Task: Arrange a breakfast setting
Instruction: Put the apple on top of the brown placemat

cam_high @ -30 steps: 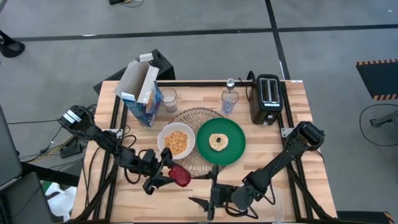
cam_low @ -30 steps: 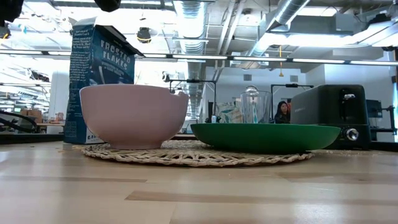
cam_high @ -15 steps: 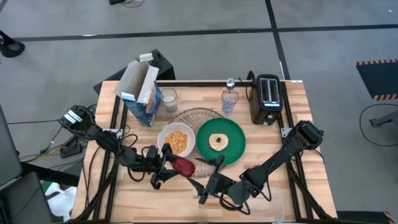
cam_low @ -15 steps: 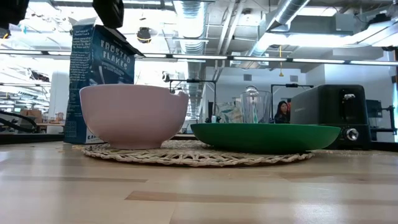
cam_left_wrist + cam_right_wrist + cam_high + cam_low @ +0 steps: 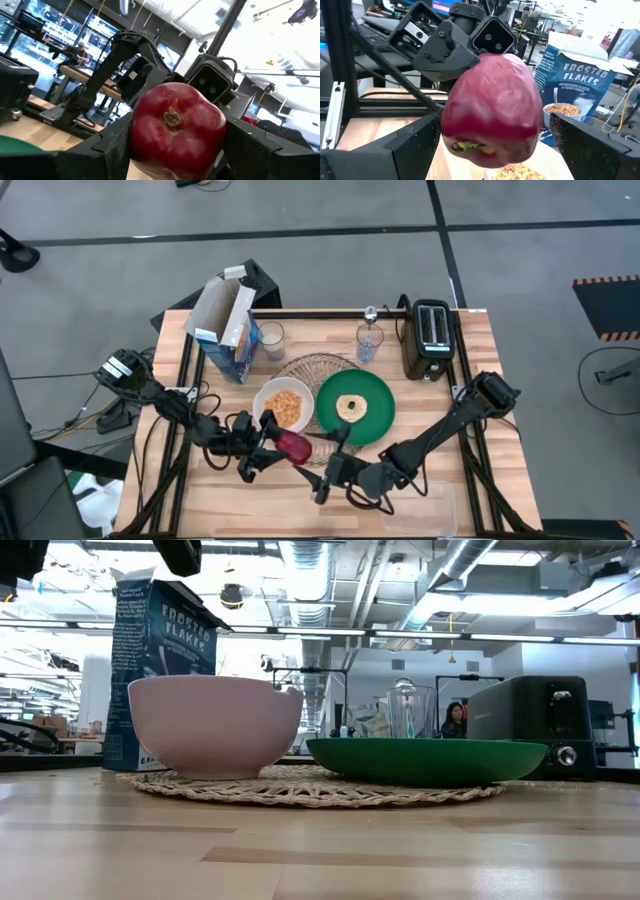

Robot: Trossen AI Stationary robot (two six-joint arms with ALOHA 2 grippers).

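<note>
My left gripper (image 5: 280,448) is shut on the small red apple (image 5: 293,446), held above the table just in front of the white bowl (image 5: 284,406) of cereal flakes. My right gripper (image 5: 318,464) is open. Its fingers (image 5: 415,150) stand on either side of the apple (image 5: 492,107), with a narrow gap showing at each side. The bowl and the green plate (image 5: 375,425), which holds the bagel (image 5: 351,407), rest on the wicker mat (image 5: 315,368). The cereal box (image 5: 225,330) stands at the far left. Two clear glasses (image 5: 271,340) (image 5: 369,343) stand behind the mat. My left gripper pinches the apple by two opposite sides (image 5: 137,135) between its two fingers (image 5: 112,150). The apple's blossom end (image 5: 172,118) faces back toward the wrist. The fingers come roughly level from the table's left. The apple is lifted clear of the table.
The black toaster (image 5: 430,338) stands at the far right. A clear plastic tub (image 5: 425,505) sits at the near right edge. In the low view the bowl (image 5: 215,725), plate (image 5: 425,758) and mat (image 5: 310,790) fill the middle, with bare wood in front.
My right gripper has moved toward the far edge. It has turned toward the apple, and its open fingers now flank it. My left gripper has carried the apple a little toward the far edge and kept hold.
</note>
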